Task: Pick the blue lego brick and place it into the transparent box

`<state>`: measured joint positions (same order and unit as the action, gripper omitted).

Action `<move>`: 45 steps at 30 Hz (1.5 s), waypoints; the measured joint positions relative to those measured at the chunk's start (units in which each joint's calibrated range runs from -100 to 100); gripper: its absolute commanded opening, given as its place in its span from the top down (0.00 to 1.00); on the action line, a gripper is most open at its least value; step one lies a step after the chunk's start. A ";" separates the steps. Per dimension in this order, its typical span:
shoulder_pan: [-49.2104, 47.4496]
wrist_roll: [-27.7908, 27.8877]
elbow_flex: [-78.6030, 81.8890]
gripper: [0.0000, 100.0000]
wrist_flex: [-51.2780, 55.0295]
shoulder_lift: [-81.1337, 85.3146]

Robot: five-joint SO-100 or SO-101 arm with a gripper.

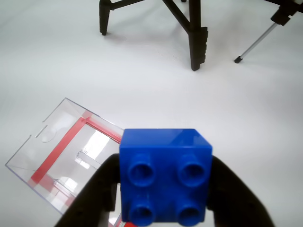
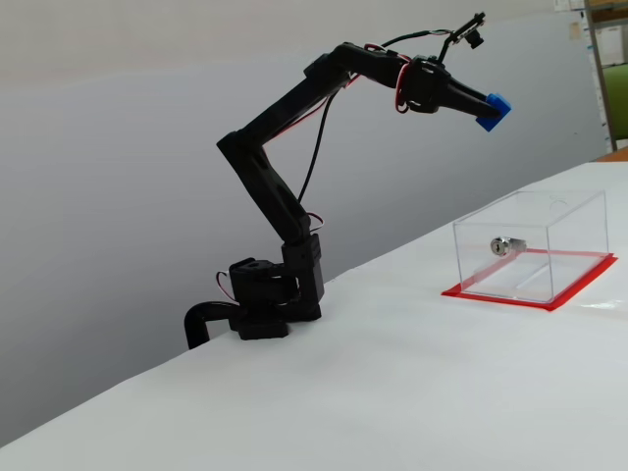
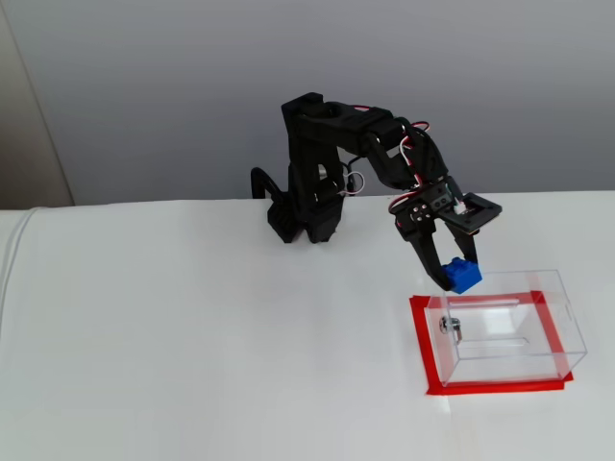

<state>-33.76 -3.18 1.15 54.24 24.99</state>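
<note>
Wrist view, held thing: small bright blue plastic lego brick (image 1: 165, 176), four round studs facing the camera, filling the lower middle of the frame.
Wrist view, end effector (image 1: 163, 198): two black fingers pressed against the left and right sides of the brick, pinching it; fingertips themselves hidden behind the brick.
Wrist view, target: transparent rectangular plastic box with a red base rim (image 1: 61, 156), lower left, partly behind the left finger and lying at an angle to the frame.
Wrist view, background: plain white surface (image 1: 151, 94); black stand legs (image 1: 196, 42) and a thin metal leg at the top, well apart from the box.

Fixed side view, arm: black jointed arm (image 2: 285, 128) stretched high and forward from its clamped base, presumably to carry the brick (image 2: 494, 110) clear of the box wall.
Fixed side view, brick position: high in the air, above and a little left of the box (image 2: 535, 250), touching nothing but the fingers.
Fixed side view, box detail: small silver metal lock piece (image 2: 505, 245) on the near-left wall.

Fixed front view, brick position: brick (image 3: 462, 276) just at the far-left upper corner of the box (image 3: 504, 331).
Fixed front view, end effector (image 3: 459, 274): closed on the brick, pointing forward and slightly down.
Stage, as a judgement: carry nearly done, release not yet made; more travel over the box needed.
</note>
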 measured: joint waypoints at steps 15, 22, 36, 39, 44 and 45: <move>-14.96 0.34 -1.15 0.92 -10.03 -14.71; -19.12 0.34 -5.91 0.92 -10.88 -24.10; -20.94 0.34 -6.27 0.82 -10.88 -26.30; -20.94 0.34 -6.27 0.80 -10.88 -26.30; -20.94 0.34 -6.27 0.80 -10.88 -26.30; -20.94 0.34 -6.27 0.80 -10.88 -26.30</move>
<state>-54.70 -2.83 -5.12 43.36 -1.31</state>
